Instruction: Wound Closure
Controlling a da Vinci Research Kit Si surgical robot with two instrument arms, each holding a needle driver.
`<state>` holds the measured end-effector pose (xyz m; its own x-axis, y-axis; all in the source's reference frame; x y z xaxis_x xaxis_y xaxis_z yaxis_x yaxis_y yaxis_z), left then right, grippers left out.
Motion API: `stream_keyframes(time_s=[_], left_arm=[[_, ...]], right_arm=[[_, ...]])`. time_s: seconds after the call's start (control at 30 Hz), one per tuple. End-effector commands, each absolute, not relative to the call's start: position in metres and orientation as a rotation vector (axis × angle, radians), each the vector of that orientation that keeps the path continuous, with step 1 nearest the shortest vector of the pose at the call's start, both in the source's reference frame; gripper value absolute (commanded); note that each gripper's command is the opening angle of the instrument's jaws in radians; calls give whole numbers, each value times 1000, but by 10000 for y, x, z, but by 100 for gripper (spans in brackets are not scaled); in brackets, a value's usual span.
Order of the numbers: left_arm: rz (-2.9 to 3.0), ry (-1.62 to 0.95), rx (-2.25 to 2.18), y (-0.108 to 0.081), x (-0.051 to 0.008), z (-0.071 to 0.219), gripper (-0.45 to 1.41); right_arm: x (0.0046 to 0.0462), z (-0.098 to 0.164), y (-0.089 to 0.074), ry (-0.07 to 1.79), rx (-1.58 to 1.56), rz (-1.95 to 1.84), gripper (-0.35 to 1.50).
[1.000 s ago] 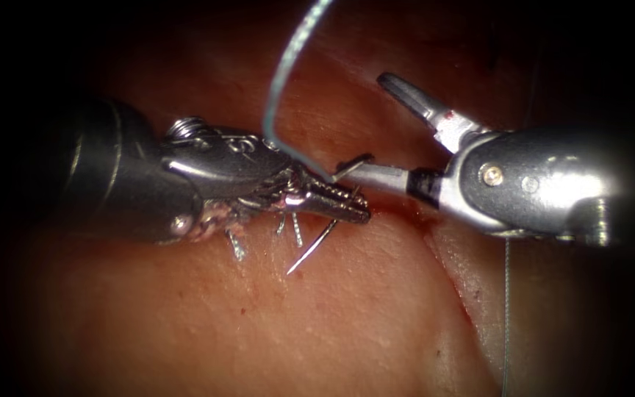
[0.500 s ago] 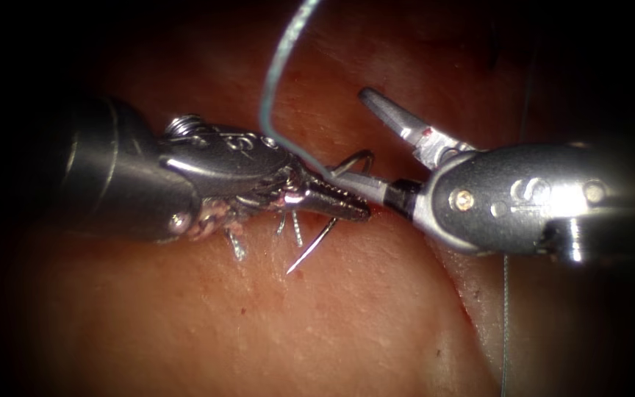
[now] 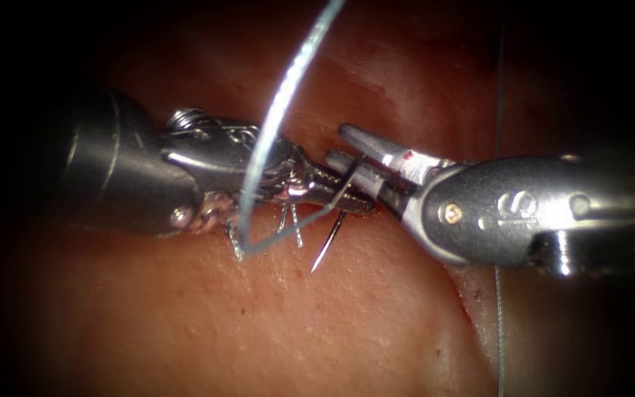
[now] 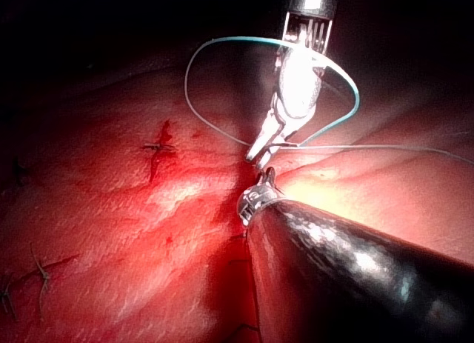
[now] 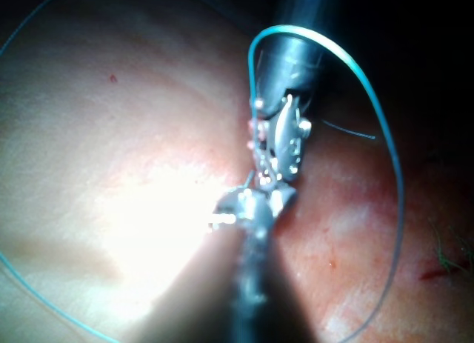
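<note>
thread (image 3: 281, 110): teal | tissue (image 3: 347, 323): pinkish red | needle (image 3: 327, 246): silver, perhaps | claws: steel grey

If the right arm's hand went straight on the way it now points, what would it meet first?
Most likely the needle held by the left arm's hand, directly ahead of the right arm's hand; depth is unclear.

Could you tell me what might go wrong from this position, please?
The left tool holds the needle, whose tip points at the tissue and could scratch it. The right tool is closing on the needle's other end, where it might slip. The thread loops across the left tool and could snag.
</note>
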<state>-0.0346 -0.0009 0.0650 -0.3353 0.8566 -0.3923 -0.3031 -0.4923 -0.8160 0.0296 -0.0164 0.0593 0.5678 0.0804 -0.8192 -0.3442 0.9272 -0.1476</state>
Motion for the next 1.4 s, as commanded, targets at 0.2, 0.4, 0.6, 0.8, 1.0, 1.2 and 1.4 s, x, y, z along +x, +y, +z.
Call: stream_keyframes(time_s=[0.2,0.4,0.6,0.8,1.0,1.2,1.4], left_arm=[[1934,-723,-1179,2,-352,647,76],[1924,-706,-1177,-13,-355,644,74],[2030,-659,-1095,-46,-353,658,47],[2168,-586,-985,-82,-353,703,34],[2208,-541,-940,-93,-364,741,22],[2254,-536,-878,-92,-357,755,19],[2267,-529,-871,-96,-351,764,19]], right_arm=[[255,616,-147,1141,-173,131,-35],[231,661,-134,1353,-223,73,-35],[237,679,-129,1405,-313,-16,-35],[236,687,-121,1389,-415,-39,-35],[235,688,-120,1387,-457,-53,-35],[240,684,-130,1389,-474,-68,-35],[254,697,-132,1377,-510,-86,-35]])
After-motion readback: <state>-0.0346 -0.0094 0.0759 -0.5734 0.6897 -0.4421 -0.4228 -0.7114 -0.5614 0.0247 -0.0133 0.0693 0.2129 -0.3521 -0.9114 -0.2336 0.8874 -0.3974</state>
